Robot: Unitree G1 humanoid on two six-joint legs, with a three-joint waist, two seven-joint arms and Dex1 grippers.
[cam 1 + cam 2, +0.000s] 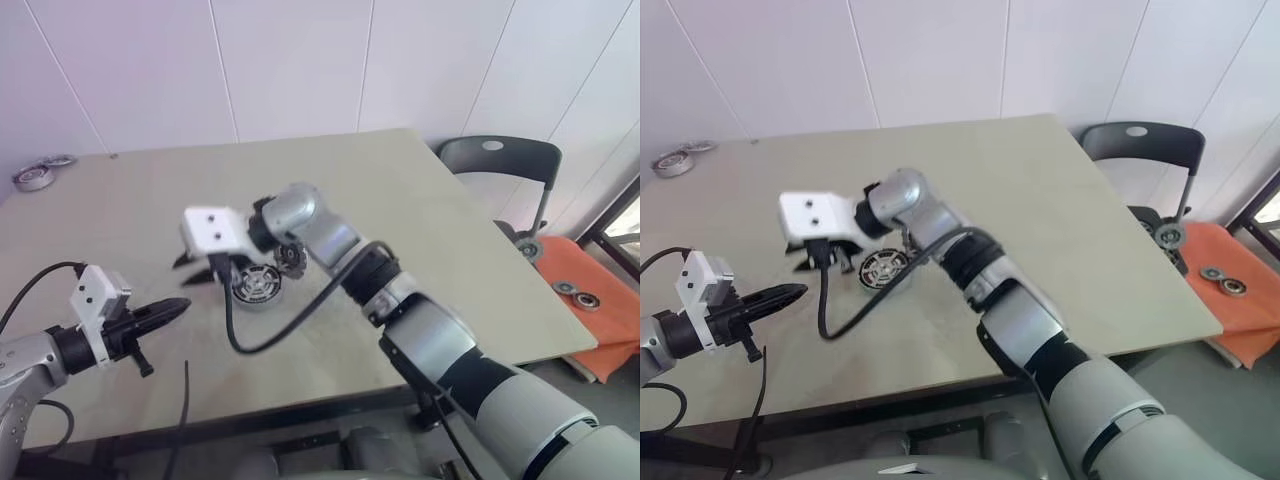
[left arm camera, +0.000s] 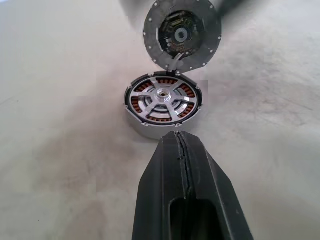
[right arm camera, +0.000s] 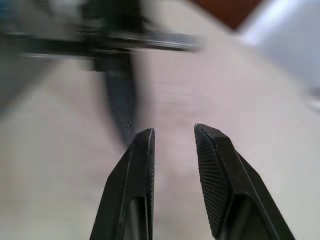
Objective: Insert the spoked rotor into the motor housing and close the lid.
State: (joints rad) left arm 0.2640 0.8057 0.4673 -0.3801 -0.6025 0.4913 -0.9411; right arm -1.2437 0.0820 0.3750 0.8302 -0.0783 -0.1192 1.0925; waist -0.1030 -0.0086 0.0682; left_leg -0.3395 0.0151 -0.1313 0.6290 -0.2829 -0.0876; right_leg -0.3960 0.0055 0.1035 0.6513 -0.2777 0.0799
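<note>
At the upper left of the left eye view, two metal rings (image 1: 38,174) lie at the far edge of the beige table (image 1: 420,210). At the lower left, the left gripper (image 1: 172,309) is above the table's near edge with its two black fingers pressed together, holding nothing, its tip aimed toward the middle of the frame. Just right of it, near the centre, the right gripper (image 1: 200,270) hangs above the table with its fingers a narrow gap apart and nothing between them; the right wrist view shows that gap plainly. Directly right of those fingers, the motor housing (image 1: 258,284) rests on the table. In the left wrist view the spoked rotor (image 2: 161,101) is inside the housing, copper windings showing between its spokes, and the round lid (image 2: 182,35) stands open behind it. At the right edge, a dark chair (image 1: 500,160) stands beside the table, with an orange surface (image 1: 590,300) below it carrying two small round parts.
</note>
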